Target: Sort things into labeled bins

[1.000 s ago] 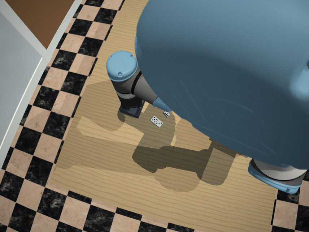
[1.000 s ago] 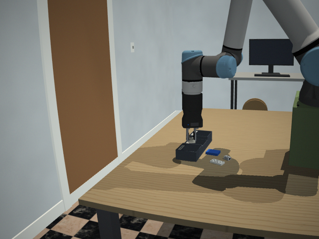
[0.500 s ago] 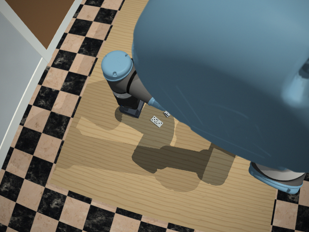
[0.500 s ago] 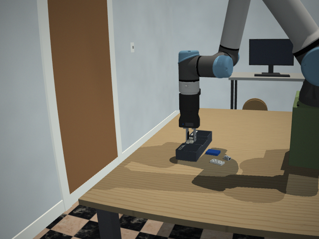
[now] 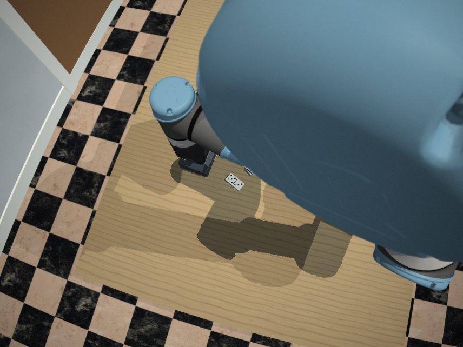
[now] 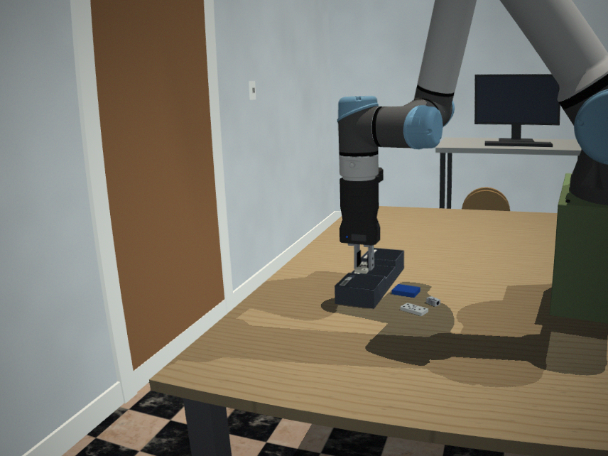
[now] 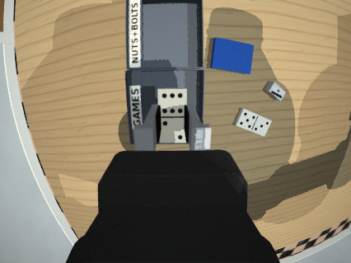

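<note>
My gripper (image 7: 172, 115) is shut on a white domino (image 7: 171, 116) and holds it right over the bin labelled GAMES (image 7: 164, 108), the nearest of three dark bins in a row. In the side view the gripper (image 6: 364, 269) hangs just above that bin (image 6: 361, 289). The middle bin, NUTS+BOLTS (image 7: 166, 30), looks empty. On the table right of the bins lie a blue flat block (image 7: 232, 55), a small grey metal part (image 7: 275, 91) and a second domino (image 7: 253, 122).
In the top view my arm hides the bins; the second domino (image 5: 235, 181) shows beside it. A green box (image 6: 581, 253) stands at the table's right side. The table's left edge runs close to the bins.
</note>
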You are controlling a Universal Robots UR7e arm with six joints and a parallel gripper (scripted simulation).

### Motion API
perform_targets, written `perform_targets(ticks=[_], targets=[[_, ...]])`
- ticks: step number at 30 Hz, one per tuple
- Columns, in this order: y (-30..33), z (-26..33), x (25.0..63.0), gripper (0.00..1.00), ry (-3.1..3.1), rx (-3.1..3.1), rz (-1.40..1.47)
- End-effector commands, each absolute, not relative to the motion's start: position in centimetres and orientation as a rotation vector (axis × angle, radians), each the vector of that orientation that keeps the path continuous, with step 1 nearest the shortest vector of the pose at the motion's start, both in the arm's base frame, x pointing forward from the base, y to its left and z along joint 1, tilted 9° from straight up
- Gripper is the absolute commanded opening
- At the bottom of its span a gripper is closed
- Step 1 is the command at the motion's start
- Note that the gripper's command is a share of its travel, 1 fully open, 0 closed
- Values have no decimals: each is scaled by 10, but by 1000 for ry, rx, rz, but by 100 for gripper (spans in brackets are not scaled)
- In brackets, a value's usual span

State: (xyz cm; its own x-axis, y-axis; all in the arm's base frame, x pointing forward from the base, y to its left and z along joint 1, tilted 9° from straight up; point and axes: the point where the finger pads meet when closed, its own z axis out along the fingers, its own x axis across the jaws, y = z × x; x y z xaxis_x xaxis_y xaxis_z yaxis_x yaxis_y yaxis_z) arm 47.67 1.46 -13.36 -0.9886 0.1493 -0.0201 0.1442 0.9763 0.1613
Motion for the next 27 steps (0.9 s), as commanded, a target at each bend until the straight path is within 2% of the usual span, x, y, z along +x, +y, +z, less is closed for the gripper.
perform_targets(ticks=[1, 27], targets=[[15, -133, 477, 49, 3090, 232, 248], [22, -180, 479, 49, 3090, 232, 248]])
